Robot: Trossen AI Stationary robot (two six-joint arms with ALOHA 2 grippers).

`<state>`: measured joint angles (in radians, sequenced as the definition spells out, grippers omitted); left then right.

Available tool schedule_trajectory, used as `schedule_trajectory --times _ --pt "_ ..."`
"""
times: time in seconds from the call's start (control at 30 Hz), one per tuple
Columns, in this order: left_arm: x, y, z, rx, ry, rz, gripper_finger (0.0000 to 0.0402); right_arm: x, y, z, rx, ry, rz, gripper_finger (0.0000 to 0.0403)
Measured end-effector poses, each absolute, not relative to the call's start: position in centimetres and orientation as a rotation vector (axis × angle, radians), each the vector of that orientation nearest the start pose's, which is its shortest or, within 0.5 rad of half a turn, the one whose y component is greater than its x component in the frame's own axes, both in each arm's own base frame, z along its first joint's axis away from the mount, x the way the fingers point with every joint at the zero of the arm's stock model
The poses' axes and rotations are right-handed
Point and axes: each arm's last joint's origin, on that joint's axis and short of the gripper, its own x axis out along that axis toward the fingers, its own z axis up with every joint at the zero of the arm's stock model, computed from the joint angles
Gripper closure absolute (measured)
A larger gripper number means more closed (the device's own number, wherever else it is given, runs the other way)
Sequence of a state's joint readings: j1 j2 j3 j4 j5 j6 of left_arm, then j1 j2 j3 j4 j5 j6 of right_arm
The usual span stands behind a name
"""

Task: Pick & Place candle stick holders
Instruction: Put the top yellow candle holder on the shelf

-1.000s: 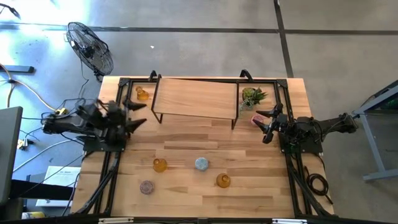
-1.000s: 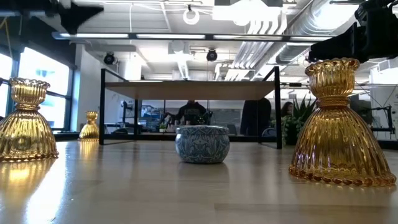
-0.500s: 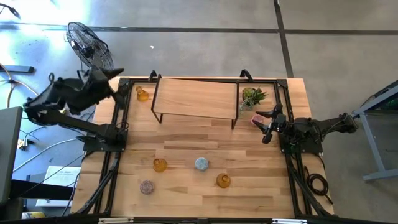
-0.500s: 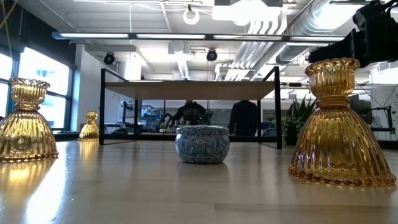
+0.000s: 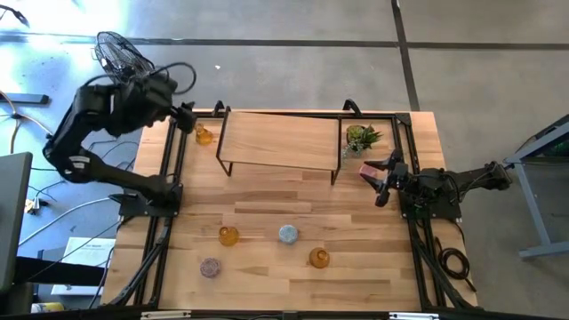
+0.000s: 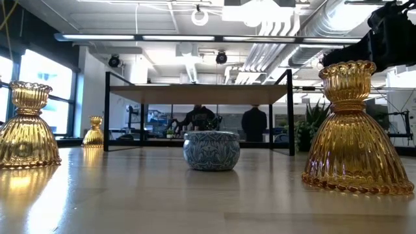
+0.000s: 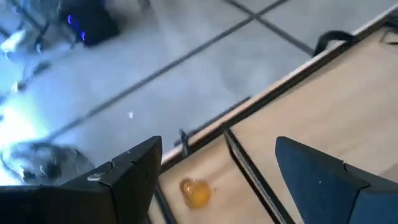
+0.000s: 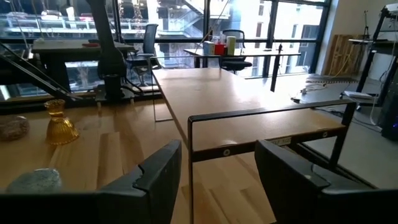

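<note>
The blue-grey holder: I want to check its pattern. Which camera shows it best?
The low view: the blue-grey holder stands centred and near, its pattern plain. The high view shows only its small round top, between two amber holders. The right wrist view catches part of it at the edge; the left wrist view misses it.

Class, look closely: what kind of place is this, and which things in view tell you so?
Probably a robotics lab in an open industrial workspace. Exposed pipes and ducts run along the ceiling, office chairs and desks stand by large windows, and a floor fan sits on bare concrete beside the wooden table with the arms.
</note>
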<state>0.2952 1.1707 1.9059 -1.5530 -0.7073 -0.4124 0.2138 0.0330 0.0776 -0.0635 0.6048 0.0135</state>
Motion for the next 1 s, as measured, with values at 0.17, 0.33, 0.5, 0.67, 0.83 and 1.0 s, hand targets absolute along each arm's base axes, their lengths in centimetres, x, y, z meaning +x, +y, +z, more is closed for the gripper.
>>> schedule_trajectory --times 0.17,0.33,0.5,0.67,0.83,1.0 --pt "10.3 8.8 48.0 -0.337 0.715 1.24 0.0094 9.2 0.4 18.1 0.039 0.011 -0.353 0.0203" --pt "9.1 12.5 46.6 -0.504 0.81 1.266 0.0094 9.2 0.4 18.1 0.048 0.009 -0.347 0.0203" --pt "9.3 15.6 44.6 -0.635 0.884 1.302 0.0094 9.2 0.4 18.1 0.048 0.009 -0.336 0.0203" --pt "10.5 15.0 44.5 -0.621 0.865 1.342 0.0094 9.3 0.5 18.0 0.041 0.026 -0.332 0.0203" --pt "12.1 15.1 43.0 -0.673 0.889 1.149 0.0094 9.5 0.5 17.7 0.031 0.052 -0.332 0.0203" --pt "15.2 17.5 38.6 -0.648 0.956 1.067 0.0094 9.7 0.6 17.6 0.044 0.066 -0.333 0.0203"
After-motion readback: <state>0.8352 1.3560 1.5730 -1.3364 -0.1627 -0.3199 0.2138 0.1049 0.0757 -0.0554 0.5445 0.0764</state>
